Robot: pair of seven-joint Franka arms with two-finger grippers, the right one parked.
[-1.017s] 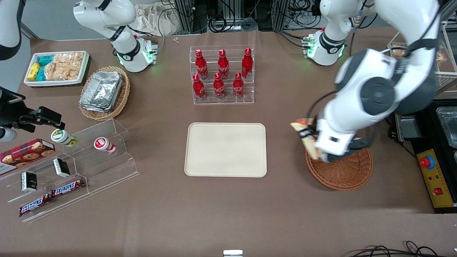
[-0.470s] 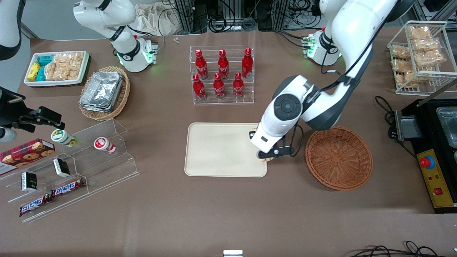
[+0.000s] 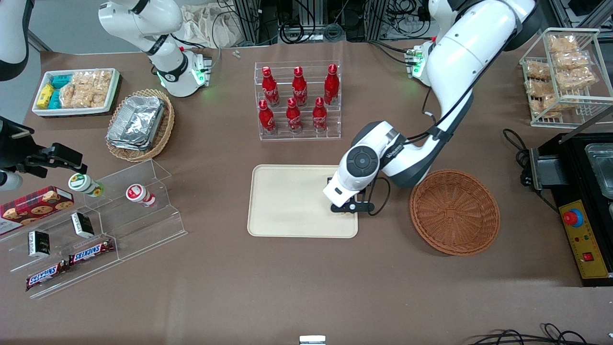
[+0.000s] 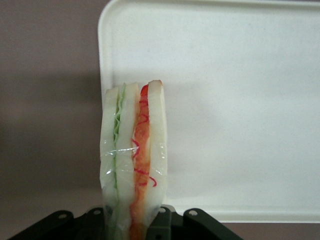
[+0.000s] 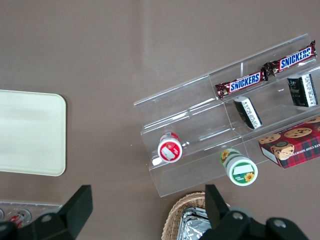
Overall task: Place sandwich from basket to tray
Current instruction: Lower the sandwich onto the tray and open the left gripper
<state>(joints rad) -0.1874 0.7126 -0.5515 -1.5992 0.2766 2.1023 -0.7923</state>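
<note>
The left arm's gripper (image 3: 348, 209) is over the tray (image 3: 287, 201), right at the tray's edge that faces the basket (image 3: 454, 211), about midway along that edge. The jaws are closed onto the sandwich (image 4: 134, 160), and the wrist view shows it well: the wedge stands on edge between the two dark fingers (image 4: 160, 225), bread slices pale, a green layer along one side and red-orange filling along the other, clear wrap glinting across it. The sandwich hangs just inside the tray's rim, with the brown desk (image 4: 50, 100) showing alongside. From the front, the arm's wrist covers the sandwich, so whether it touches the tray surface cannot be told.

The basket sits on the desk beside the tray, toward the working arm's end, apart from the tray, and its woven floor is bare. The tray carries nothing but the gripper's shadow.

Farther from the front camera than the tray, an acrylic rack of red bottles (image 3: 298, 100) stands upright. Toward the parked arm's end, a stepped clear display (image 3: 105, 225) holds candy bars (image 3: 91, 251), small cups and dark cartons, with a cookie box (image 3: 33, 203) at its edge.
</note>
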